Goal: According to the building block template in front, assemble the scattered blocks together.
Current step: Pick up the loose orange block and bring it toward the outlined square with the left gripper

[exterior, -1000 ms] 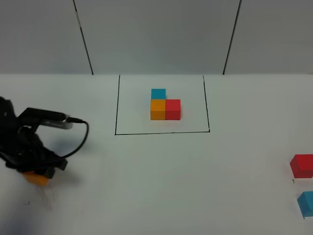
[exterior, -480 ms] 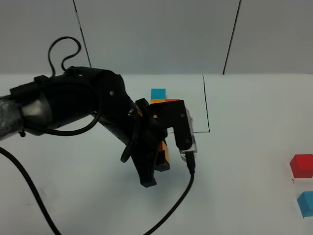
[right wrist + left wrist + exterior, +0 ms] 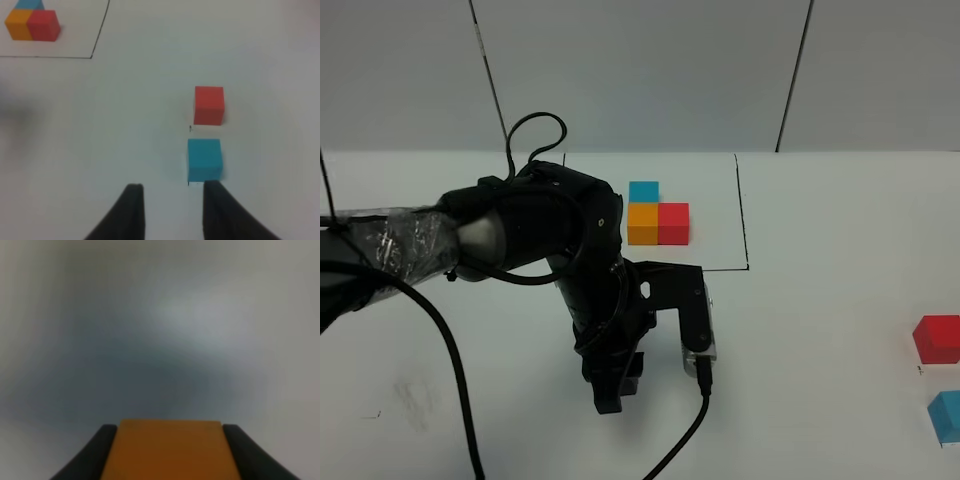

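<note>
The building block template (image 3: 657, 214) is an L of orange, red and blue cubes inside a black-lined rectangle at the back centre; it also shows in the right wrist view (image 3: 32, 22). My left gripper (image 3: 610, 388) hangs low over the table in front of the rectangle. In the left wrist view it (image 3: 170, 442) is shut on the orange cube (image 3: 170, 452), which the arm hides in the high view. The loose red cube (image 3: 937, 338) and light blue cube (image 3: 946, 415) lie at the right edge. My right gripper (image 3: 172, 210) is open, just short of the blue cube (image 3: 204, 159), with the red cube (image 3: 208, 104) beyond.
The left arm and its black cable (image 3: 680, 440) cover the table's middle in front of the rectangle's front line (image 3: 650, 271). A grey panelled wall (image 3: 640, 70) stands behind the white table.
My left arm has swung from the far left to the table's middle with the orange cube, then drawn back and lower, uncovering the template. The red and blue cubes have not moved.
</note>
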